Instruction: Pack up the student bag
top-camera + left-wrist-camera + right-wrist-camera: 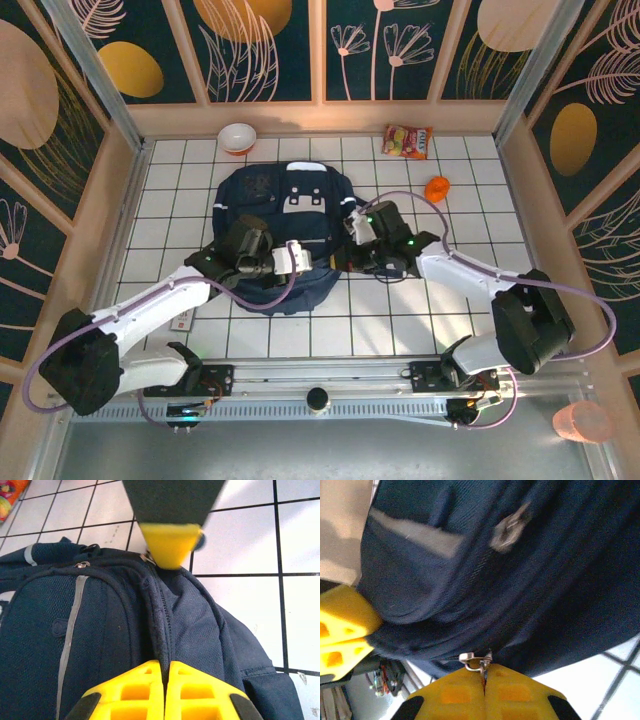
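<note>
the left tool (165,666) is closed, its yellow fingers pinching a raised ridge of fabric along the zip line of the student bag (100,630), at the bag's near end. the right tool (484,672) is closed too, nipping a small metal zipper pull (472,659) at the bag's right side, near the left tool. the bag lies flat in the middle of the white tiled table (180,160). a bowl (237,137), a snack packet (408,141) and an orange object (437,187) sit apart beyond it.
</note>
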Tool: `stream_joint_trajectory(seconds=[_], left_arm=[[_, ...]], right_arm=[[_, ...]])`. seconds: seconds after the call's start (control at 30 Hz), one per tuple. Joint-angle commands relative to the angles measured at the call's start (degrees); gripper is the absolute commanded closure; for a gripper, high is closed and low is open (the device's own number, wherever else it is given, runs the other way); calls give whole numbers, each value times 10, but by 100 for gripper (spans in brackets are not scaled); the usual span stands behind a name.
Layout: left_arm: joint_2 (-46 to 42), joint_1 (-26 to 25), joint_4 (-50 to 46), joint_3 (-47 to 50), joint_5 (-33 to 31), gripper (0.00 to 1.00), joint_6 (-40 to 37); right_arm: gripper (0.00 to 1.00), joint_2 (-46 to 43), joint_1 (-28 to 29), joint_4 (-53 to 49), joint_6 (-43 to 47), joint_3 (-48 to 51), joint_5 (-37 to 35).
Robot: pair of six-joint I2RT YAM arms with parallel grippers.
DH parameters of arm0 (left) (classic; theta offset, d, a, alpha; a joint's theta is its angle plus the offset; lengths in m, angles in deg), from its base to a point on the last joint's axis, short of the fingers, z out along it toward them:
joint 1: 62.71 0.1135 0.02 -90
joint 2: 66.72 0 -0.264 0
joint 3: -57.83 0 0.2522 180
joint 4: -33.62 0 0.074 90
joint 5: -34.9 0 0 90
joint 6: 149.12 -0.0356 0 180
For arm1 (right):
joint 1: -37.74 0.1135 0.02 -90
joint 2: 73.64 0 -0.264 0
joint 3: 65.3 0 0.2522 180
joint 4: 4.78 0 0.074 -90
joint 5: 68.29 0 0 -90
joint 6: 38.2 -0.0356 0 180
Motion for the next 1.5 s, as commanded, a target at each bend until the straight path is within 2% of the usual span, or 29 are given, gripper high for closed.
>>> stream_joint_trajectory(seconds=[0.0, 0.17, 0.47, 0.63, 0.93, 1.1, 1.2, 1.3, 1.37, 1.47], left_arm=[[-28, 4, -41, 11, -20, 100, 0], [-51, 4, -54, 9, -4, 100, 0], [-58, 4, -130, -15, 31, 100, -55], [-61, 4, -159, -33, 96, 100, -73], [-65, 3, -172, -37, 148, 100, -81], [-64, -2, -170, -38, 155, 100, -80], [-66, -2, -149, -32, 137, 100, -59], [-80, -1, -86, -13, 103, 65, 8], [-96, -1, -27, 4, 66, 45, 74], [-114, 0, 46, 32, -16, 28, 170]], right_arm=[[100, -1, -61, -47, 40, -3, -38], [100, 37, -113, -45, 73, -37, -36], [100, 123, -159, -29, 111, -114, -34], [100, 171, -172, -10, 112, -149, -44], [100, 265, -198, 14, 108, -240, -45], [100, 303, -203, 0, 103, -287, -67], [100, 299, -203, 5, 103, -285, -51], [99, 278, -200, 3, 102, -271, -27], [81, 251, -198, -3, 98, -250, -22], [60, 197, -199, -6, 87, -203, -30]])
